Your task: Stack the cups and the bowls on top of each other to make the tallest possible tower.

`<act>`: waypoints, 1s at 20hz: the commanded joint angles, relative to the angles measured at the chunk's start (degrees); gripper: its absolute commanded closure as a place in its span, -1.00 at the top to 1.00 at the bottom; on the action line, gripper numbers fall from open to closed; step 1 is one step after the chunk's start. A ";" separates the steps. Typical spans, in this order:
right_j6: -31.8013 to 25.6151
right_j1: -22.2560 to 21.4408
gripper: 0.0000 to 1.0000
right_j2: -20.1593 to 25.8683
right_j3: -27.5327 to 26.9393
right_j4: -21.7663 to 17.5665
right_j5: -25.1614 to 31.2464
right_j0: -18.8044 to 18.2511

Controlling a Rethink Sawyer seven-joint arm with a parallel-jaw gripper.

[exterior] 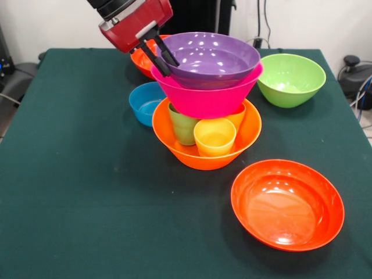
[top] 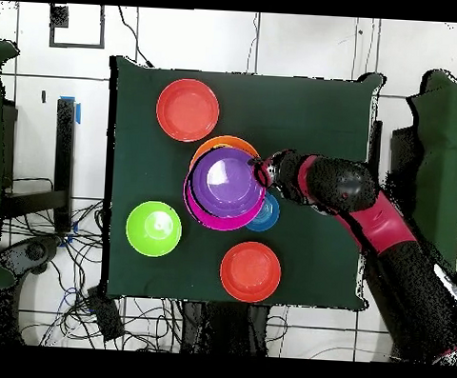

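Tower (exterior: 206, 110) sits mid-desk, slightly toward the far side in your front view. Base is the large light orange bowl (exterior: 204, 152). Three cups stand upright inside it: green cup (exterior: 183, 127) at left, yellow cup (exterior: 214, 137) in front, orange cup (exterior: 236, 117) mostly hidden behind at right. Pink bowl (exterior: 206, 96) rests on the cups' rims, tilted a bit. Purple bowl (exterior: 209, 59) is nested in the pink one, also tilted, its left rim between the fingers.

Desk (exterior: 75, 192) has a dark green cloth. The arm (top: 365, 209) comes in from the upper left in the front view.

Loose bowls, big to small:
- red-orange bowl (exterior: 287, 203), upright, near right corner of the front view, well apart from the tower.
- second red-orange bowl (exterior: 141, 60), behind the tower, mostly hidden by the gripper and the purple bowl; you see it clear in the overhead view (top: 251, 270).
- lime green bowl (exterior: 290, 79), upright, right of the tower, near but not touching.
- small blue bowl (exterior: 145, 102), just beside the base bowl at left; whether they touch you cannot tell.

Gripper (exterior: 160, 55): the two black fingers straddle the purple bowl's left rim, one inside, one outside, clamped on it as far as the front view shows.
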 commanded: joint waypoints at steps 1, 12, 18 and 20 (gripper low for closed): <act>7.50 2.55 -1.00 1.02 1.93 -1.58 -1.63 3.18; 6.65 3.85 -1.00 1.17 0.36 -1.10 0.28 3.45; 5.89 4.89 -1.00 0.70 -2.48 -1.24 1.42 4.58; 5.62 5.06 -1.00 0.82 -2.66 -1.34 0.95 4.46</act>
